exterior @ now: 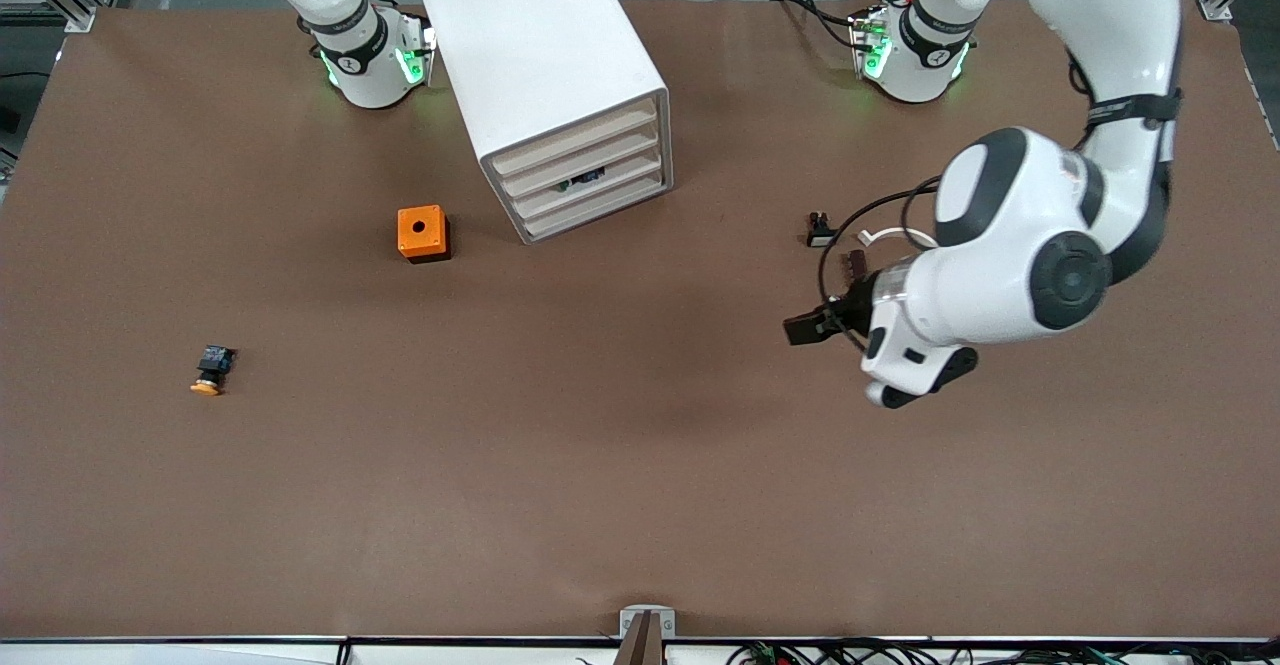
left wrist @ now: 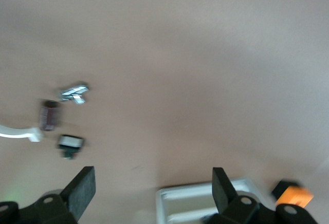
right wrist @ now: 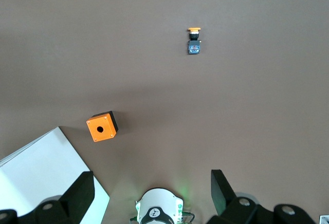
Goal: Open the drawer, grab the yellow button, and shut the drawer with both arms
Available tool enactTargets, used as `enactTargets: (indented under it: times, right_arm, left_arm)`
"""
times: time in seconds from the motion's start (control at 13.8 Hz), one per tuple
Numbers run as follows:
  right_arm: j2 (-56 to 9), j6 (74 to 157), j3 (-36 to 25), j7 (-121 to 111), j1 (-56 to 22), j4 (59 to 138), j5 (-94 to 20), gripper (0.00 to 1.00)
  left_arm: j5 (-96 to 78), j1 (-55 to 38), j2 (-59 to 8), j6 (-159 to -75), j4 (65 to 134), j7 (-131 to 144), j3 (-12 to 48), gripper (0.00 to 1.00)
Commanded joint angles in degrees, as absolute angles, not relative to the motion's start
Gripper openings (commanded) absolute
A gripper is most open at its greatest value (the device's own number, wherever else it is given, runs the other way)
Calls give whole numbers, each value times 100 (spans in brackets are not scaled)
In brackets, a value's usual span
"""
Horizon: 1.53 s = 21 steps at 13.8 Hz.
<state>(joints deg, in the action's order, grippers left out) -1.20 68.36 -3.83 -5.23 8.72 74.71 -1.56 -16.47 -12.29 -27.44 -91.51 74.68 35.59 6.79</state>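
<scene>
On the table, I see the button [exterior: 208, 371] lying in the open toward the right arm's end, well apart from the cabinet [exterior: 548, 75] and nearer the front camera than the orange cube [exterior: 422, 233]. All the cabinet fronts, the top drawer [exterior: 577, 140] included, look pushed in. So I judge the job is either nearly done or not yet begun; from this moment alone I cannot say which. My left gripper [exterior: 812, 324] hangs over bare table near a cluster of small parts [exterior: 822, 232], jaws spread wide and holding nothing. The right gripper [right wrist: 151, 193] shows only in its own wrist view, high above the cube and button, fingers apart and empty.
</scene>
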Motion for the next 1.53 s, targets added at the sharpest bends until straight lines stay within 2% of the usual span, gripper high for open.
enactTargets:
  times: [0.0, 0.15, 0.29, 0.44, 0.65, 0.87, 1.02, 1.45]
  right_arm:
    - [280, 6978, -308, -527, 932, 7953, -229, 100]
    - [561, 7215, -299, -527, 818, 8348, -220, 100]
    - [825, 7478, -343, -527, 458, 8717, -97, 100]
    - [888, 7515, -325, -527, 457, 8789, -44, 100]
    - [888, 7497, -316, -536, 510, 8807, -44, 100]
    - [888, 7497, -316, -536, 501, 8807, -44, 100]
    - [888, 7506, -316, -536, 475, 8807, -53, 100]
    - [888, 7725, -308, -545, 466, 8798, -35, 100]
  left_arm:
    - [-1311, -871, -2295, -8414, 7602, 2474, 721, 100]
    - [-995, -678, -2067, -7947, 7637, 1831, 729, 100]
    - [-783, -537, -1707, -7901, 8005, 1400, 729, 100]
    - [-589, -352, -1286, -7962, 8488, 943, 738, 100]
    - [-589, 69, -530, -8348, 9313, 152, 738, 100]
    - [-528, 272, 375, -9225, 10464, -114, 738, 100]
    - [-466, 272, 772, -9553, 10923, -114, 756, 100]
    - [-466, 255, 993, -9431, 10592, 140, 791, 100]
